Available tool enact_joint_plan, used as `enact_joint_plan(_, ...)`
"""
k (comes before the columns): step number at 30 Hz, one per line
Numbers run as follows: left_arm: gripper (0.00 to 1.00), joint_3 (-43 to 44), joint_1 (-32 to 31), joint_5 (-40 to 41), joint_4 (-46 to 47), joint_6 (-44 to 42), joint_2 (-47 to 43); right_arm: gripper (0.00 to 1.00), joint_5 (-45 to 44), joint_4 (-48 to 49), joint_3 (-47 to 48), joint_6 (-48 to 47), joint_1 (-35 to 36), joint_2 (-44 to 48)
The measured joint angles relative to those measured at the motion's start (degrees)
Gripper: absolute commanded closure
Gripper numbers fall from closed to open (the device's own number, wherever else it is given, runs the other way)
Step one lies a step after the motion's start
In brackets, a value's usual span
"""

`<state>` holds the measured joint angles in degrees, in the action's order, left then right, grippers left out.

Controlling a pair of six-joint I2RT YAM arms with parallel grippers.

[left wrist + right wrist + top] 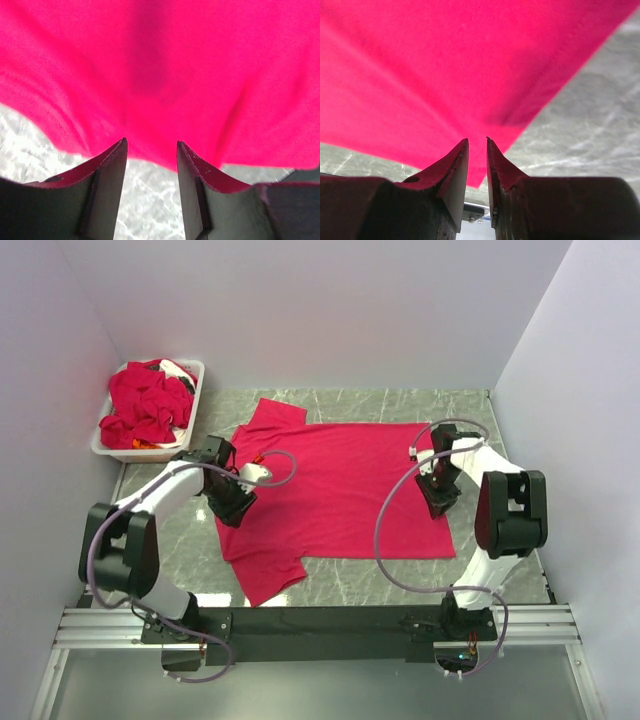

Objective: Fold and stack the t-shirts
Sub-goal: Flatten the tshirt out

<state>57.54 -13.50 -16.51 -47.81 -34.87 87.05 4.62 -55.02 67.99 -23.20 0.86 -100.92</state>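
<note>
A crimson t-shirt (345, 490) lies spread flat on the marble table, neck to the left and hem to the right. My left gripper (232, 505) is at its left shoulder edge. In the left wrist view its jaws stand wide apart around bare marble, and the shirt's edge (160, 100) lies just past the fingertips (120, 150). My right gripper (441, 502) is at the hem. In the right wrist view its jaws stand a narrow gap apart over a corner of the shirt (470, 75), and creases run toward the tips. More crumpled t-shirts (148, 405) fill the bin.
The white plastic bin (194, 390) stands at the table's back left corner. Bare marble (520, 440) shows round the shirt. Walls close the table in at the left, back and right. Loose cables (385, 525) arch from both arms over the shirt.
</note>
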Motion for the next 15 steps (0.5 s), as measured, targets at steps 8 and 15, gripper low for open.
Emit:
enact_joint_plan(8, 0.51, -5.2, 1.97, 1.51, 4.15, 0.98, 4.07, 0.72, -0.09, 1.92, -2.12, 0.61, 0.0, -4.48)
enact_joint_plan(15, 0.48, -6.32, 3.17, 1.03, 1.46, -0.2, 2.16, 0.7, 2.25, -0.13, -2.23, -1.36, -0.17, -3.85)
